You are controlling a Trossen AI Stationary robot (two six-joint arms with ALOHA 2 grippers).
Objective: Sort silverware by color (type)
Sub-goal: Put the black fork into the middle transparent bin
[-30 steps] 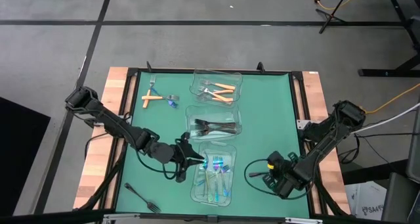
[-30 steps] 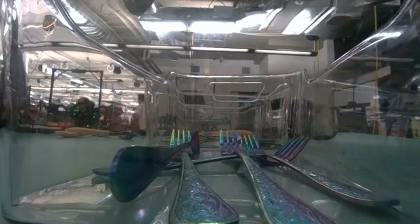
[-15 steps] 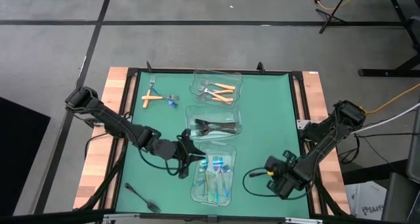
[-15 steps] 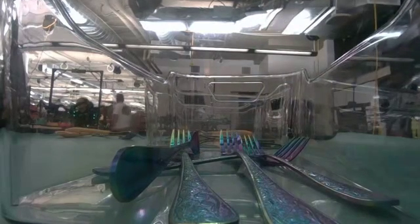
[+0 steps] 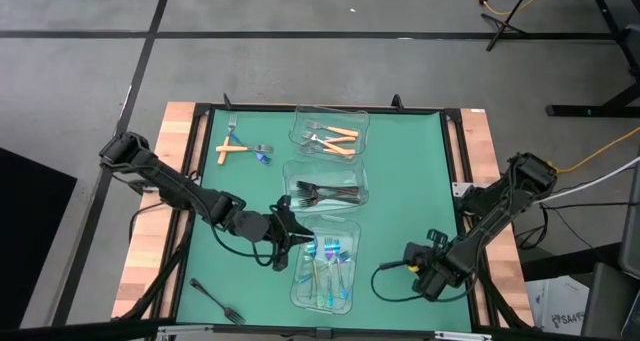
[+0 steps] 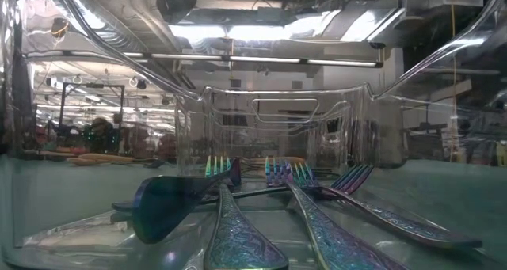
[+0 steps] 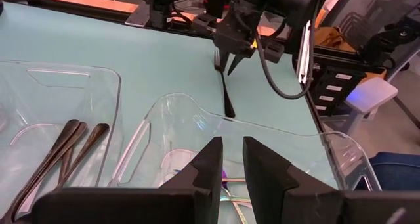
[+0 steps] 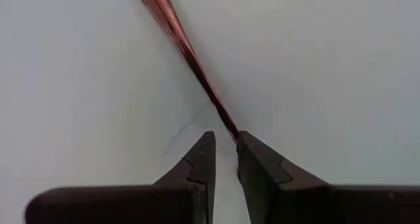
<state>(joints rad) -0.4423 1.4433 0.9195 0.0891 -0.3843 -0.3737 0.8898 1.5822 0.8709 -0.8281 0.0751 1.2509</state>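
Note:
Three clear containers stand in a row down the mat's middle: orange-handled forks (image 5: pixel 335 136) in the far one, dark forks (image 5: pixel 325 193) in the middle one, iridescent blue forks (image 5: pixel 330 261) in the near one. My left gripper (image 7: pixel 233 152) hovers level at the near container's left rim (image 7: pixel 197 115), open by a narrow gap with nothing between the fingers. My right gripper (image 5: pixel 428 277), near the mat's right front corner, points down, slightly open over a slim dark utensil (image 7: pixel 227 92). Also loose on the mat lie two orange-handled forks (image 5: pixel 232 147) and a dark fork (image 5: pixel 215 299). My right gripper holds nothing yet, its two parted fingers over the dark utensil, coming from above and pointing down. The utensil runs off sideways from below the fingers. Its whole length lies on the mat.
A small blue piece (image 5: pixel 264 157) lies beside the loose orange-handled forks at the far left. A black cable (image 5: pixel 385 271) loops on the mat by my right gripper. Bare green mat (image 5: pixel 400 181) stretches right of the containers. The low view looks through the near container's wall (image 6: pixel 269 119).
My right gripper has rolled about its own downward axis, with the dark utensil still lying on the mat, while staying over the same spot near the mat's right front corner.

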